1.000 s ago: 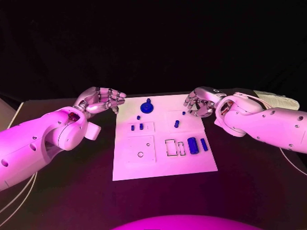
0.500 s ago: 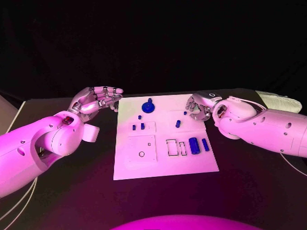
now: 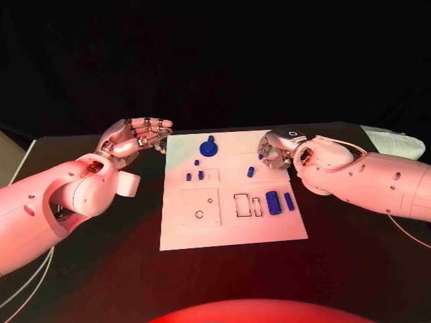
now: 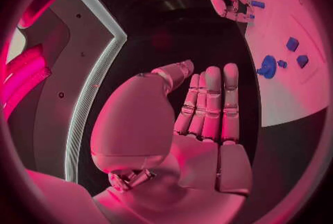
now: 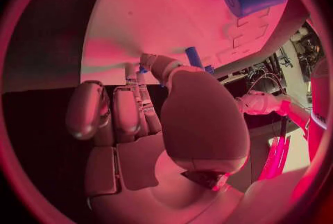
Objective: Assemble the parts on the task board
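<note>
Task board (image 3: 230, 232) lies mid-desk (image 3: 371, 269), blue parts (image 3: 272, 202) spread over it. Left hand (image 3: 138, 138) hovers off the board's 10 o'clock corner, fingers (image 4: 211, 101) straight, together, holding nothing. Right hand (image 3: 277, 149) at 2 o'clock edge; its grip cannot be told.

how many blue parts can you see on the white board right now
8 in the head view: the round knobbed part at the far edge, a dot, a pair, one mid-board, one by the right hand's fingers, two near the slots. More may be hidden.
</note>
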`<act>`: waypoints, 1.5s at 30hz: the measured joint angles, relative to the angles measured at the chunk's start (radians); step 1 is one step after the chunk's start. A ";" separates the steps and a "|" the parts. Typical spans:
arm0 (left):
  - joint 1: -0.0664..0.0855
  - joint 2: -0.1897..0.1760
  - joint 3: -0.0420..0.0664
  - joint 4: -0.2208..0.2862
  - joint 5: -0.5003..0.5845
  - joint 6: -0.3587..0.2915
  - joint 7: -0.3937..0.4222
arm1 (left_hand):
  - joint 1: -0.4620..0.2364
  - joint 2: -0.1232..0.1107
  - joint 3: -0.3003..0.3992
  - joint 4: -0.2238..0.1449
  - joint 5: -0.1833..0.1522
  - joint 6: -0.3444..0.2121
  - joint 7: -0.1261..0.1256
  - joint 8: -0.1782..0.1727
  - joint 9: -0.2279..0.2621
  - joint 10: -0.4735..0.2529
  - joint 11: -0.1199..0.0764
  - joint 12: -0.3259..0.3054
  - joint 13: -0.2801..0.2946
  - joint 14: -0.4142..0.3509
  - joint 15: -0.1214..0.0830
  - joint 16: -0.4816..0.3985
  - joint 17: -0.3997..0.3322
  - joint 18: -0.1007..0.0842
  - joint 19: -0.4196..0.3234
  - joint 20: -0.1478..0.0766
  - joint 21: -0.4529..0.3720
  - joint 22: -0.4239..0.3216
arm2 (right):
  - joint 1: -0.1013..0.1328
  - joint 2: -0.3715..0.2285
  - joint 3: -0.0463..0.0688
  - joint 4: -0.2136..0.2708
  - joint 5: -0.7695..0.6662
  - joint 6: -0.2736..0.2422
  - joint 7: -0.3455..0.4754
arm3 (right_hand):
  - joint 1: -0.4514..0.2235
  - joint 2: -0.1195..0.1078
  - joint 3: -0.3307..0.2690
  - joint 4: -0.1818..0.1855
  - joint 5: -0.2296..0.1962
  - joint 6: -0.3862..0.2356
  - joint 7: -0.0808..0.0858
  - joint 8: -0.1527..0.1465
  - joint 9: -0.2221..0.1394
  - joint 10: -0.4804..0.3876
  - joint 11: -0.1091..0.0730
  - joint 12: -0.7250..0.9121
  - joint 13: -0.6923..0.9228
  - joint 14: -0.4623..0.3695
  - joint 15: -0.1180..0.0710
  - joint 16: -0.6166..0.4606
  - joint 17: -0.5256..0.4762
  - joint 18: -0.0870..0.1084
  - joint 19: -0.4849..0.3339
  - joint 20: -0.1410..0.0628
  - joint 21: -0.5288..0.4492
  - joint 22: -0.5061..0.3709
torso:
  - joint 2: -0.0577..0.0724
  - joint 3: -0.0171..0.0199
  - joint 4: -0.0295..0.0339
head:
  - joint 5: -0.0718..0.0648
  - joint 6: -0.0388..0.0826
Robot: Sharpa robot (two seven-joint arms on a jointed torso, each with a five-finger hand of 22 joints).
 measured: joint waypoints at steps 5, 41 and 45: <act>0.000 0.000 0.000 0.000 0.000 -0.005 0.002 | 0.000 0.000 0.000 0.000 0.000 0.000 0.000 0.000 0.000 0.000 0.000 0.000 0.000 0.000 0.000 0.000 0.000 0.000 0.000 0.000 0.000 0.000 | -0.002 0.006 0.000 0.001 0.003 -0.005 0.002 | 0.014 0.014 0.019 -0.002 -0.001 0.015 -0.004 0.010 0.006 0.018 -0.005 0.007 0.005 0.000 0.000 0.010 0.000 0.000 0.000 0.000 0.015 0.015 | 0.000 0.0005 -0.0006 | 0.001 -0.003; -0.001 -0.007 0.000 0.006 -0.002 -0.015 0.003 | 0.000 0.000 -0.006 -0.006 0.000 -0.004 0.004 0.000 -0.002 -0.007 0.000 -0.005 -0.006 0.000 0.000 0.000 -0.003 0.000 0.004 0.003 -0.005 -0.006 | -0.013 0.030 -0.002 0.005 -0.032 -0.040 -0.063 | 0.034 0.084 0.079 -0.041 -0.032 0.076 -0.030 0.064 0.062 0.091 -0.016 0.021 0.033 0.004 -0.011 0.058 0.009 0.000 0.007 -0.008 0.082 0.097 | -0.002 0.0009 -0.0022 | 0.003 -0.013; -0.001 -0.007 0.000 0.005 -0.002 -0.015 0.003 | 0.000 0.000 -0.008 -0.003 0.000 -0.004 0.004 0.000 -0.002 -0.011 0.003 -0.005 -0.007 0.000 0.000 0.000 -0.003 0.000 0.004 0.003 -0.008 -0.007 | -0.017 0.021 -0.004 0.018 -0.037 -0.064 -0.071 | 0.038 0.088 0.082 -0.045 -0.035 0.076 -0.030 0.064 0.064 0.091 -0.016 0.021 0.033 0.004 -0.011 0.060 0.010 0.000 0.007 -0.008 0.082 0.099 | -0.002 0.0011 -0.0028 | 0.003 -0.012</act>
